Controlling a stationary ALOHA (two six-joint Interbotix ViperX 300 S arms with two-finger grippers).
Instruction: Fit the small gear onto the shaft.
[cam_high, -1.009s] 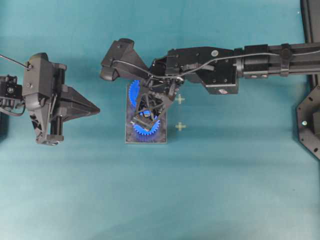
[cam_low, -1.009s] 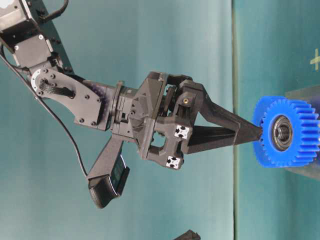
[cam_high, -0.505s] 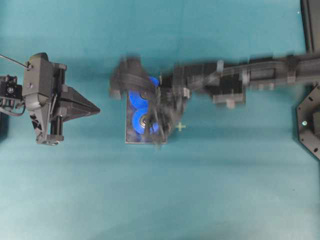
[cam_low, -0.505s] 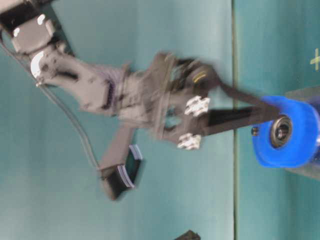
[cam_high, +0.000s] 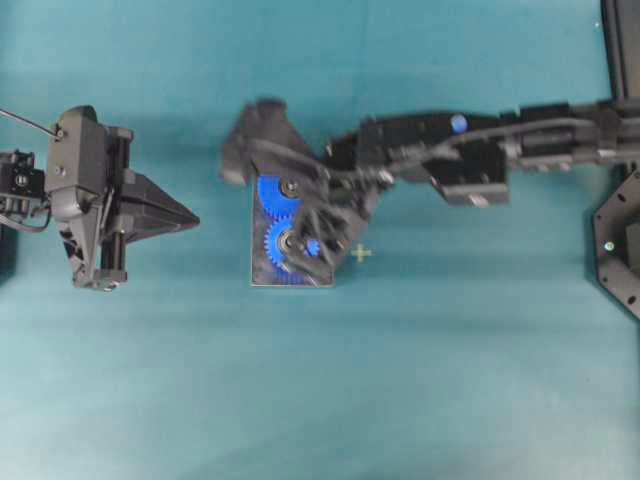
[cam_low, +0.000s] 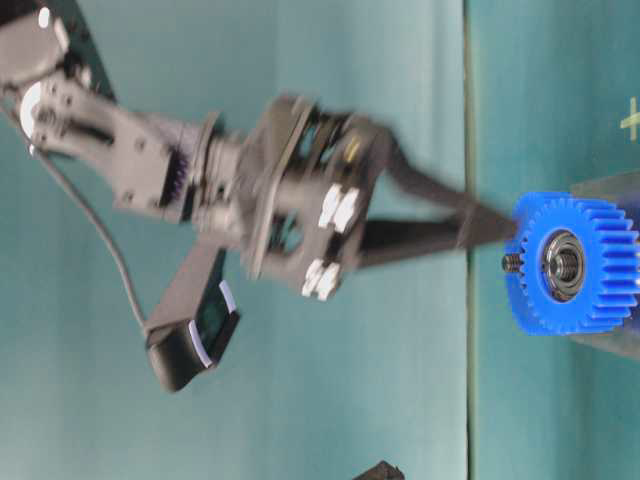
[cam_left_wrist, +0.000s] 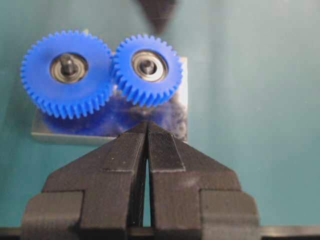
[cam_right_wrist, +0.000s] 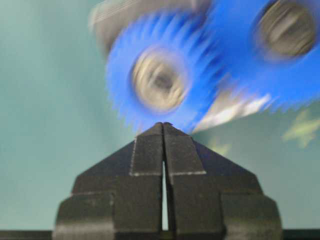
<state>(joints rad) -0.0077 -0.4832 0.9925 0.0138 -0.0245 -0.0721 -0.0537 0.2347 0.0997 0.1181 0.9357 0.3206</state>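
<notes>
Broadly, a teal table (cam_high: 420, 380) fills the overhead view, with the right arm (cam_high: 520, 150) reaching in from the right edge toward the middle and the left arm's wrist assembly (cam_high: 85, 195) sitting well apart at the left edge. Near the centre lies a dark grey plate (cam_high: 290, 278), seen from the left wrist camera as a flat slab (cam_left_wrist: 176, 131) carrying two blue gears side by side with their teeth meshed. The larger gear (cam_left_wrist: 66, 73) sits on the left in that view with a post through its hub; the small gear (cam_left_wrist: 148, 69) sits to its right, flat over the plate, with the shaft (cam_left_wrist: 146, 66) showing as a dark tip in the middle of its silver bearing ring. From overhead the small gear (cam_high: 287, 244) is partly covered by the right gripper (cam_high: 322, 252), whose fingers are pressed together with nothing between them, their tips at the gear's rim. The table-level view shows the same closed tips (cam_low: 500, 226) just beside the gear (cam_low: 575, 265), though whether they touch it cannot be told; the picture is somewhat blurred. In the right wrist view the closed fingers (cam_right_wrist: 150, 150) point at the blurred gear (cam_right_wrist: 160, 82). The left gripper (cam_left_wrist: 147, 131) is likewise closed and empty, its tips well clear of the plate, high above the table.
</notes>
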